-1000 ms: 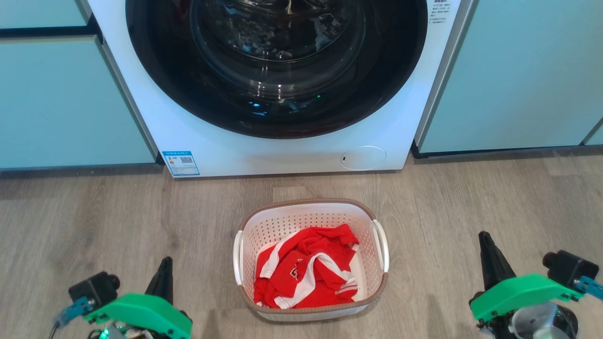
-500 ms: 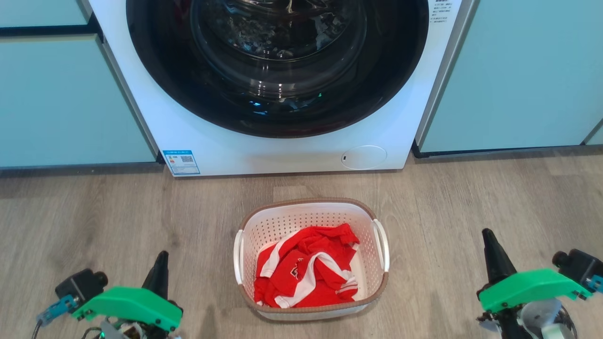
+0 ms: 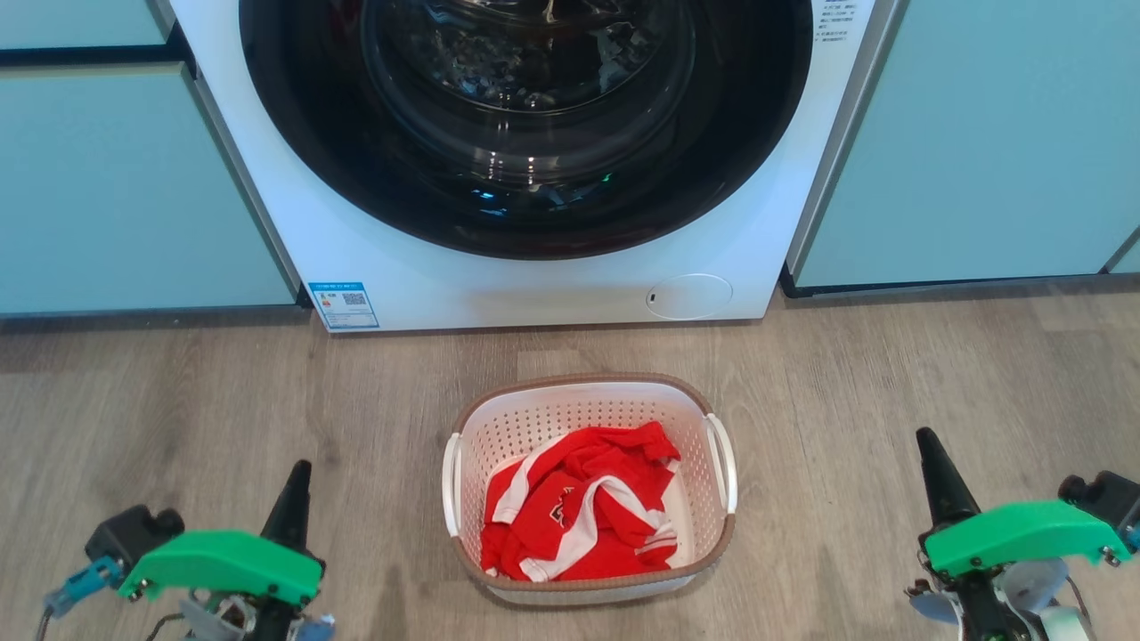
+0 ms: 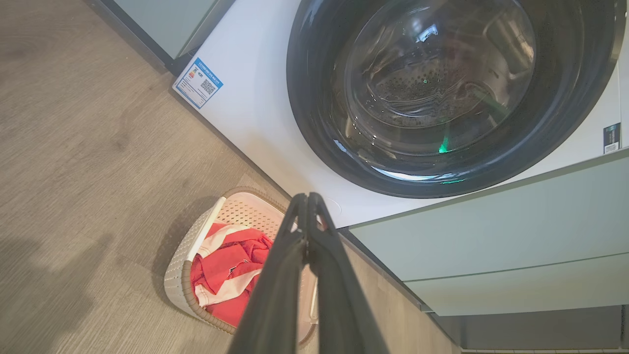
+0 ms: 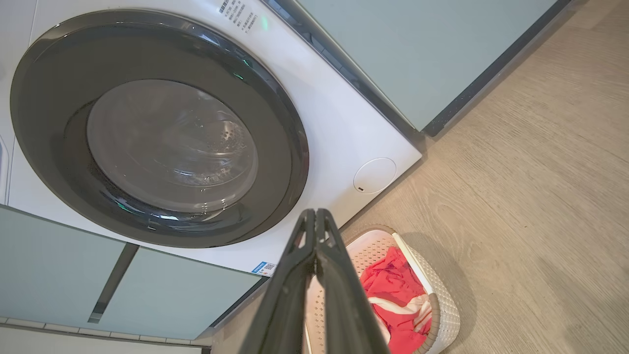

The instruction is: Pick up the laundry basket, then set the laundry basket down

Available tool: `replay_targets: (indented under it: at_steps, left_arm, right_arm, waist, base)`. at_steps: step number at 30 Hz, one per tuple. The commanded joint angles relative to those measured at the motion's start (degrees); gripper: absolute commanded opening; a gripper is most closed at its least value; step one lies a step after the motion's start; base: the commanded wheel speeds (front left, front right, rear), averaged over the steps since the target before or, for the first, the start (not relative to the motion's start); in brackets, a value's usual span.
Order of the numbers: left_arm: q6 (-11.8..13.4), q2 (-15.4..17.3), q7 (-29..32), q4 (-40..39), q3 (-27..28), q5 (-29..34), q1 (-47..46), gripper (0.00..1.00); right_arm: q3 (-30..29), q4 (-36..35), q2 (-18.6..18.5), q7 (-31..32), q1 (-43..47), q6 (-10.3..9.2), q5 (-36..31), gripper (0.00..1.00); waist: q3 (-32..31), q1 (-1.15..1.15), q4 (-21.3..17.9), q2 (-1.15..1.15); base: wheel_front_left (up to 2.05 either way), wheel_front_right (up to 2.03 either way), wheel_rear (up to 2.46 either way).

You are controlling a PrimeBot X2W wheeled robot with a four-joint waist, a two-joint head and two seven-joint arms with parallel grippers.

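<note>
The laundry basket [image 3: 534, 418] is white with perforated walls, a brown rim and white loop side handles. It stands on the wooden floor in front of the washing machine and holds a red-and-white garment [image 3: 579, 507]. My left gripper [image 3: 298, 472] is shut and sits well to the basket's left, apart from it. My right gripper [image 3: 928, 441] is shut too, far off the basket's right side. The left wrist view has the basket [image 4: 196, 275] below the closed fingers [image 4: 307, 201]. In the right wrist view the basket [image 5: 442, 309] lies beside the closed fingers [image 5: 315, 216].
A white washing machine [image 3: 534, 285] with a dark round door stands right behind the basket. Pale green cabinets [image 3: 134, 196] flank it on both sides. Open wooden floor [image 3: 846, 383] stretches to the left and right of the basket.
Both grippers have drawn slightly outward in the head view, away from the basket. The basket stays in place.
</note>
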Motion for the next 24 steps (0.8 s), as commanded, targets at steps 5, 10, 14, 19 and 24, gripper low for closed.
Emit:
replay_targets:
  at_steps: [5, 10, 14, 19, 24]
  left_arm:
    - [-1.32, -0.07, 0.84, -0.98, 2.99, -3.38, -4.21, 0.0]
    - [-2.44, -0.66, 1.63, -0.45, 4.35, -6.72, -4.81, 0.0]
    - [-3.18, -1.05, 2.17, -0.1, 5.27, -8.94, -5.21, 0.0]
    - [-4.1, -1.55, 2.84, 0.35, 6.42, -11.72, -5.71, 0.0]
    - [-5.03, -2.05, 3.51, 0.79, 7.57, -14.49, -6.2, 0.0]
  right_arm:
    - [0.07, -1.3, -1.06, 0.65, -3.28, -0.19, 4.31, 0.0]
    - [-0.23, -0.89, -1.09, 1.36, -3.76, -0.21, 8.48, 0.0]
    - [-0.44, -0.61, -1.11, 1.84, -4.08, -0.22, 11.26, 0.0]
    - [-0.71, -0.27, -1.12, 2.44, -4.48, -0.23, 14.72, 0.0]
    - [-0.99, 0.07, -1.13, 3.06, -4.88, -0.24, 18.17, 0.0]
  waist:
    - [0.04, 0.0, 0.04, 0.0]
    - [0.09, 0.0, 0.09, 0.0]
    - [0.13, 0.0, 0.12, 0.0]
    - [0.17, 0.0, 0.16, 0.0]
    - [0.22, 0.0, 0.2, 0.0]
  base:
    - [0.0, 0.0, 0.0]
    - [0.0, 0.0, 0.0]
    - [0.0, 0.0, 0.0]
    - [0.0, 0.0, 0.0]
    - [0.0, 0.0, 0.0]
